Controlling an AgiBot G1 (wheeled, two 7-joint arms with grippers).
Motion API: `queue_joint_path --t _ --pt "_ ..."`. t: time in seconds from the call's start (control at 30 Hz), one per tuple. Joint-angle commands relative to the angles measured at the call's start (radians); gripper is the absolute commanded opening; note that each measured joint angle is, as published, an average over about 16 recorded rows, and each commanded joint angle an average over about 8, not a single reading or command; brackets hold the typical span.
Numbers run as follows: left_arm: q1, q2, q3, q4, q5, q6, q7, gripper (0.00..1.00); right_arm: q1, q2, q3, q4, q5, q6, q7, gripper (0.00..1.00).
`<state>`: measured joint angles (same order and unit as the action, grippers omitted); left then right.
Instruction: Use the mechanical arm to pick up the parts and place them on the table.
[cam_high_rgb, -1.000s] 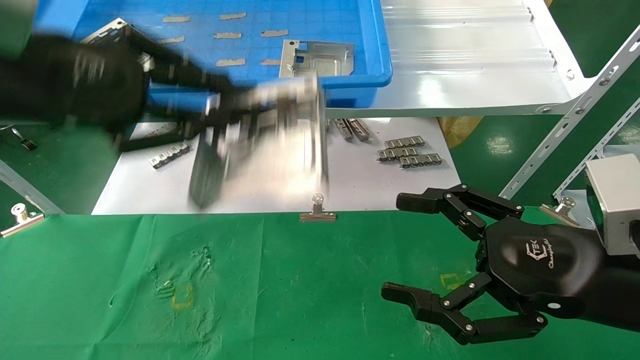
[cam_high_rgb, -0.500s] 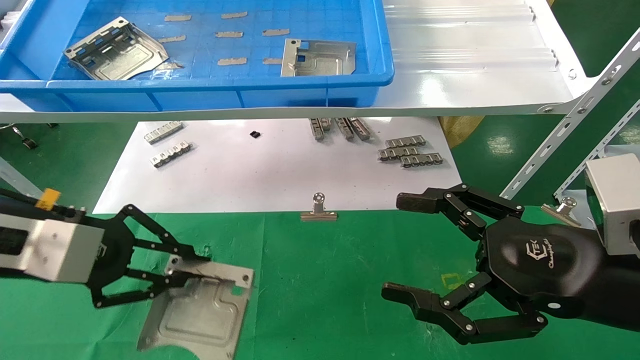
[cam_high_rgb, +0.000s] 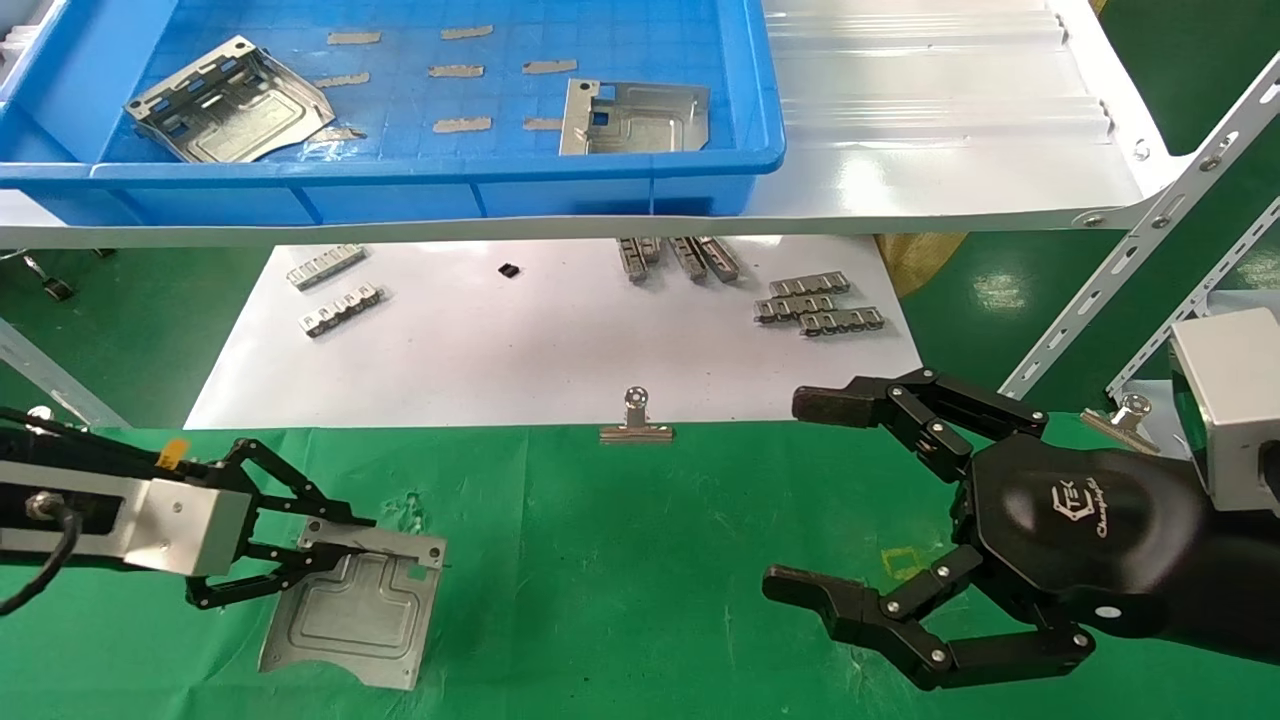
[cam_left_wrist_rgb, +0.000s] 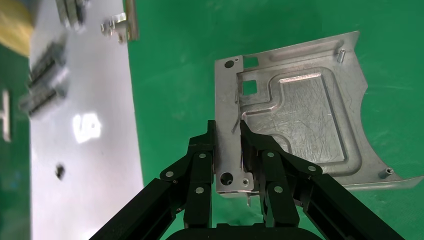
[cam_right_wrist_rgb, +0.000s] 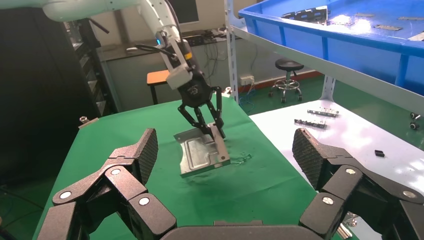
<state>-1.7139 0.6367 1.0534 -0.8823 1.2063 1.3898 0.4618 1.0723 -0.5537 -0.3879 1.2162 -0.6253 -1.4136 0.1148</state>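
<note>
Low over the green desk (cam_high_rgb: 640, 600), the left tool (cam_high_rgb: 300, 552) pinches the plate's (cam_high_rgb: 350, 615) slotted edge, plate slanting down and forward; the right tool (cam_high_rgb: 810, 495) gapes wide.

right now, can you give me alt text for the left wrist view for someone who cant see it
The left pincer is shut on the upturned edge of a silvery stamped metal part, which lies over the green cloth table. Beside the cloth, a white sheet holds small metal strips.

The wide table with wrinkled green cloth (cam_high_rgb: 640, 560) carries a shiny silver metal plate (cam_high_rgb: 350, 615), a flat white sheet (cam_high_rgb: 520, 350) and silver binder clips (cam_high_rgb: 636, 422).
</note>
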Motion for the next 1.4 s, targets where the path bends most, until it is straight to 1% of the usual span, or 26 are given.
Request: queue_joint_path --t 0.03,0.1,0.13,0.17,0.33,0.5,0.6,0.7,0.87,1.0,1.17,1.4 --pt "0.011 0.002 0.005 0.007 0.010 -0.018 -0.010 0.62 0.000 0.000 0.000 0.000 0.000 0.000 0.000 1.00" --pt "0.019 0.006 0.013 0.014 0.026 -0.040 -0.030 0.87 0.000 0.000 0.000 0.000 0.000 0.000 0.000 1.00" --pt "0.024 0.008 0.015 0.018 0.031 -0.051 -0.040 0.96 0.000 0.000 0.000 0.000 0.000 0.000 0.000 1.00" --pt "0.029 0.010 0.017 0.022 0.036 -0.063 -0.049 1.00 0.000 0.000 0.000 0.000 0.000 0.000 0.000 1.00" --pt "0.050 0.013 0.018 0.028 0.040 -0.106 -0.071 1.00 0.000 0.000 0.000 0.000 0.000 0.000 0.000 1.00" --pt "0.059 0.015 0.012 0.036 0.016 -0.100 -0.074 1.00 0.000 0.000 0.000 0.000 0.000 0.000 0.000 1.00" --pt "0.054 0.017 0.006 0.054 -0.013 -0.064 -0.088 1.00 0.000 0.000 0.000 0.000 0.000 0.000 0.000 1.00" --pt "0.043 0.019 -0.003 0.088 -0.059 -0.002 -0.115 1.00 0.000 0.000 0.000 0.000 0.000 0.000 0.000 1.00" --pt "0.043 0.026 -0.031 0.179 -0.184 0.124 -0.169 1.00 0.000 0.000 0.000 0.000 0.000 0.000 0.000 1.00" --pt "0.062 0.034 -0.051 0.248 -0.273 0.190 -0.198 1.00 0.000 0.000 0.000 0.000 0.000 0.000 0.000 1.00" --pt "0.078 0.040 -0.061 0.286 -0.322 0.217 -0.212 1.00 0.000 0.000 0.000 0.000 0.000 0.000 0.000 1.00" --pt "0.092 0.038 -0.080 0.257 -0.317 0.206 -0.220 1.00 0.000 0.000 0.000 0.000 0.000 0.000 0.000 1.00"
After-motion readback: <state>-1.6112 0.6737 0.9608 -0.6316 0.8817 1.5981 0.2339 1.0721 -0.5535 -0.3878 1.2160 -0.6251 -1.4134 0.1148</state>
